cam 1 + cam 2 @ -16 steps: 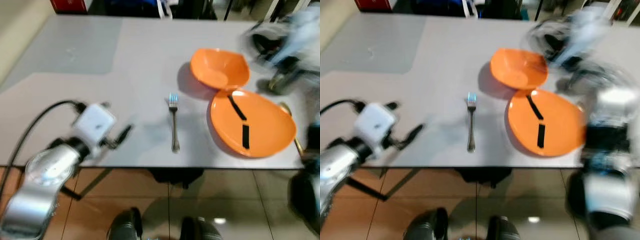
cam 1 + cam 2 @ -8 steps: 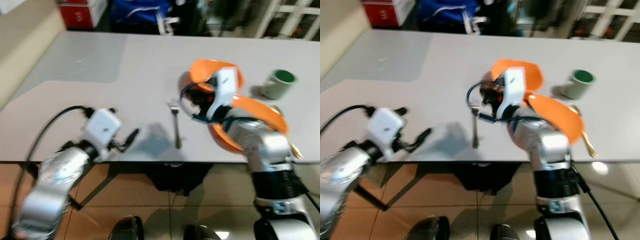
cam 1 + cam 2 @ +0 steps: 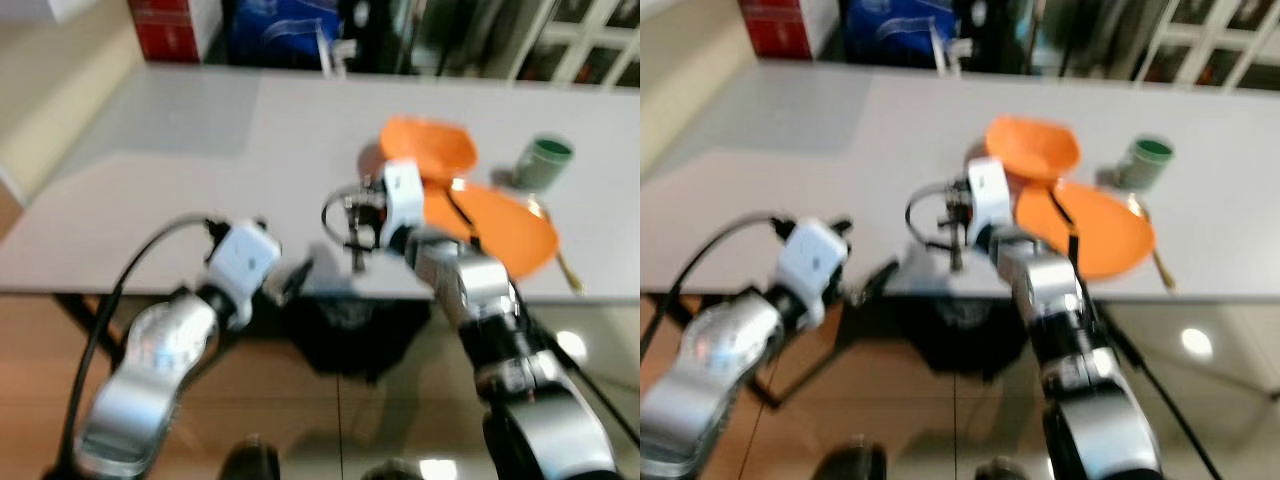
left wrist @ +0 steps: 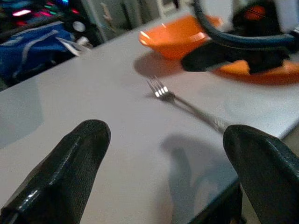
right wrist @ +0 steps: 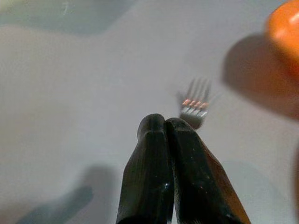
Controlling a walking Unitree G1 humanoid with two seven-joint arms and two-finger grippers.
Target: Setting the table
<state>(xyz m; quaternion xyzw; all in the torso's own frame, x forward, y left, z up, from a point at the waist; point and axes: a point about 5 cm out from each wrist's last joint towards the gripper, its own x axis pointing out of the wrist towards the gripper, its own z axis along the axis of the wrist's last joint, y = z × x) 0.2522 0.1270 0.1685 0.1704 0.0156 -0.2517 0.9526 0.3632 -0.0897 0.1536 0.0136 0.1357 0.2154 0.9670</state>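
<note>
A silver fork point(image 4: 187, 106) lies on the grey table point(image 3: 200, 170), left of an orange plate point(image 3: 500, 222) and an orange bowl point(image 3: 425, 148). My right gripper point(image 5: 166, 125) is shut with nothing in it. It hovers just above the fork, and the tines point(image 5: 194, 104) show past its fingertips. In the eye views this gripper point(image 3: 356, 232) hides most of the fork. My left gripper point(image 4: 163, 130) is open at the table's front edge, left of the fork, holding nothing. Two dark strips lie on the plate.
A green cup point(image 3: 545, 163) stands right of the bowl. A gold-handled spoon point(image 3: 1160, 265) lies by the plate's right edge. A red box point(image 3: 165, 25) and a blue bag point(image 3: 285, 30) sit beyond the table's far side. The tiled floor lies below the front edge.
The camera has pulled back and shifted. My right arm has swung in from the right and now sits over the fork. The left arm stays near the front edge.
</note>
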